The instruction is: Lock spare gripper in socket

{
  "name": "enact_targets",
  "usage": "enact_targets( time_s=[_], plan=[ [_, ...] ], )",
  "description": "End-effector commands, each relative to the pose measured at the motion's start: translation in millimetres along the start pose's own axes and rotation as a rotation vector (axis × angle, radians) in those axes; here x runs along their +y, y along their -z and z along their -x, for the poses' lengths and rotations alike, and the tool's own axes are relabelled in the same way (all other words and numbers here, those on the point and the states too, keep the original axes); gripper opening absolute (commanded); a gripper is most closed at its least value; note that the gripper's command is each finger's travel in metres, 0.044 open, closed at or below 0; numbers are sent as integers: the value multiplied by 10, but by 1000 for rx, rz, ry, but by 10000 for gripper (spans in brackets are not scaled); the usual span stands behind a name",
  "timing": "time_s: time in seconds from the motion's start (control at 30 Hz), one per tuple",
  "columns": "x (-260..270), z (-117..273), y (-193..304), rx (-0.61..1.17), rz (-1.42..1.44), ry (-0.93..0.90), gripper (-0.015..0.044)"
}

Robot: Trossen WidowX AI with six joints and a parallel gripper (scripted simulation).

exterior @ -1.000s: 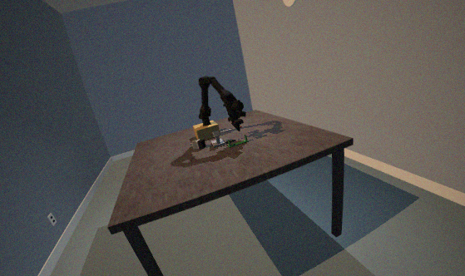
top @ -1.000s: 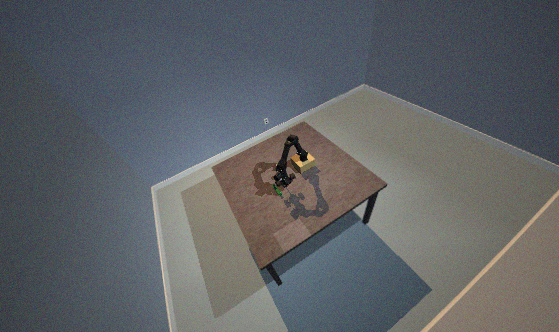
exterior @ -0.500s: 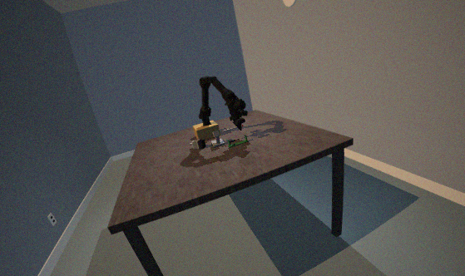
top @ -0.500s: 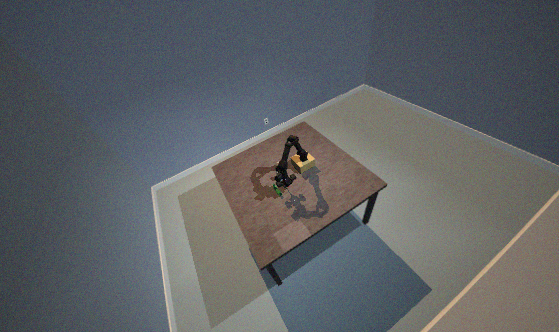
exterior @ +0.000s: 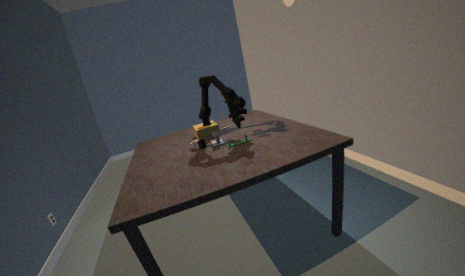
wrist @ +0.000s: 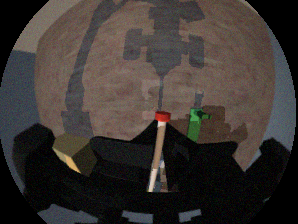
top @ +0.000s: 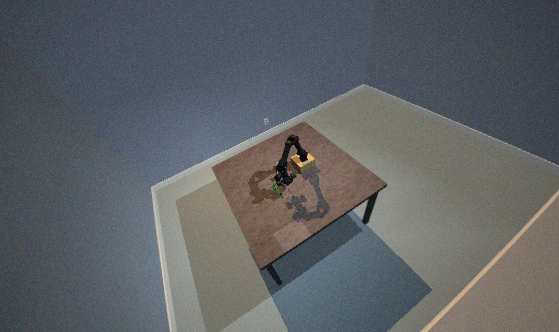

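My gripper (exterior: 239, 126) (wrist: 158, 123) is shut on the lock pin (exterior: 230, 126) (wrist: 158, 150) and holds it above the table. In the wrist view the pin's red head (wrist: 162, 116) sits at the fingertips, and its pale shaft runs back towards the arm's base. In the exterior view the far end of the pin is near the top of a small pale grey piece (exterior: 218, 142), which looks like the mount; whether they touch is too small to tell. A dark block (exterior: 201, 144) with a pale end stands left of it. I cannot tell which piece is the spare gripper.
A green bracket (top: 277, 190) (exterior: 239, 144) (wrist: 194, 125) with raised ends lies on the brown table (top: 334, 170) (exterior: 161, 183) near the gripper. A yellow box (top: 304, 163) (exterior: 205, 130) (wrist: 75, 152) is by the arm's base. Arm shadows cross the table.
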State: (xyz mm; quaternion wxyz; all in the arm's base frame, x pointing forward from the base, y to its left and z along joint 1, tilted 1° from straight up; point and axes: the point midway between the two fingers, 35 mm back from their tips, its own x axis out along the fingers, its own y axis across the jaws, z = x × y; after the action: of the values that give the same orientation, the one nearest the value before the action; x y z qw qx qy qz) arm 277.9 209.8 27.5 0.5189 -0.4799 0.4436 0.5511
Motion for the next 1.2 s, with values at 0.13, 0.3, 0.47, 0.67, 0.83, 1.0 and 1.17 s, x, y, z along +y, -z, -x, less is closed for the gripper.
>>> enact_targets(
  time_s=[0.13, 0.3, 0.47, 0.67, 0.83, 1.0, 1.17],
  plan=[
    [13, 55, -1, 5, -1, -8, 12],
    [13, 55, -1, 5, -1, -8, 0],
    [-85, 71, -57, 5, 6, -8, 0],
    [-251, 95, -149, 4, 18, -8, 0],
    [-388, 110, -224, 4, 29, -9, 0],
    [-521, 119, -294, 4, 39, -9, 0],
    [-650, 123, -357, 5, 49, -8, 0]
  ],
)
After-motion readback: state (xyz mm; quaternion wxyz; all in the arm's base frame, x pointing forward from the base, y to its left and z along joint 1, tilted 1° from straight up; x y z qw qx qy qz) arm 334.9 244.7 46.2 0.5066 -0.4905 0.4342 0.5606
